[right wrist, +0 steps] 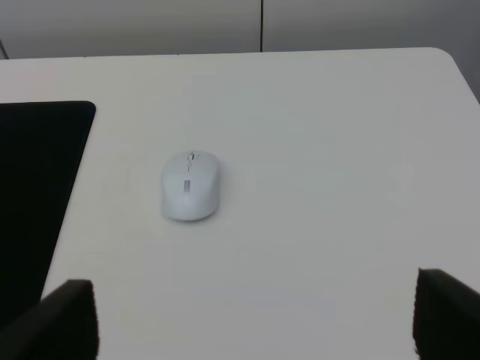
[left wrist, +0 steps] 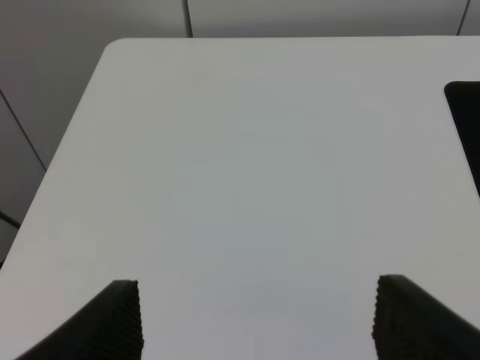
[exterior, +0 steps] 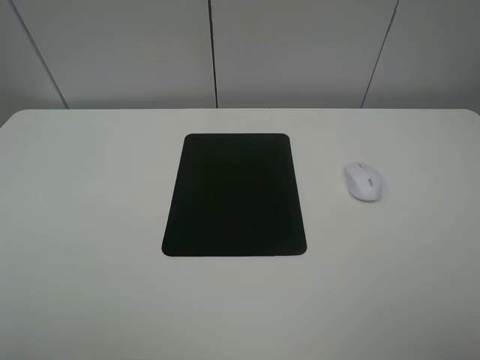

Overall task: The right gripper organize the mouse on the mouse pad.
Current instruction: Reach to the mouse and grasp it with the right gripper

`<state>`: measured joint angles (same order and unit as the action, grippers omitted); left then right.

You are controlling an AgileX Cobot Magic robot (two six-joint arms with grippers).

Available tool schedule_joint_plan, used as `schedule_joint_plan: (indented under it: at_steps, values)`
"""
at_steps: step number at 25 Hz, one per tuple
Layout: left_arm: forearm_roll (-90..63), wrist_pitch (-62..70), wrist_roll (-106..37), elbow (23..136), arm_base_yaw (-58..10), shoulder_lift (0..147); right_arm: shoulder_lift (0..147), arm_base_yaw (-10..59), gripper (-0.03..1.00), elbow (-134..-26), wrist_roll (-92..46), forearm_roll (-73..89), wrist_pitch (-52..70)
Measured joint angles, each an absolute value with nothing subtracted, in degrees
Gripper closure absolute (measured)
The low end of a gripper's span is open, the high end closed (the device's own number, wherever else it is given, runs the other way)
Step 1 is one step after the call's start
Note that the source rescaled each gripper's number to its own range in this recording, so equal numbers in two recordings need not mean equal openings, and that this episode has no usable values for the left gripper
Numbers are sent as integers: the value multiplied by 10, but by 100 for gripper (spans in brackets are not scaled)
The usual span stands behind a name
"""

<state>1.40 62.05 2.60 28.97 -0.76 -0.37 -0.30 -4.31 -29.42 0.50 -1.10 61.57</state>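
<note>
The white mouse lies on the white table to the right of the black mouse pad, apart from it. In the right wrist view the mouse lies ahead of my right gripper, whose two black fingertips stand wide apart with nothing between them. The pad's edge shows beside the mouse. My left gripper is open and empty over bare table, with a corner of the pad at the view's side. Neither arm shows in the exterior high view.
The white table has rounded corners and ends at a grey panelled wall at the back. Its left edge shows in the left wrist view.
</note>
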Motion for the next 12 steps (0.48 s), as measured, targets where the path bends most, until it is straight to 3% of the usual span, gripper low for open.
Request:
schedule_joint_plan:
  at_steps: [12]
  values:
    - [14,621,26,290,-8,-4,-3,-43,-3,-294,5,-11,616]
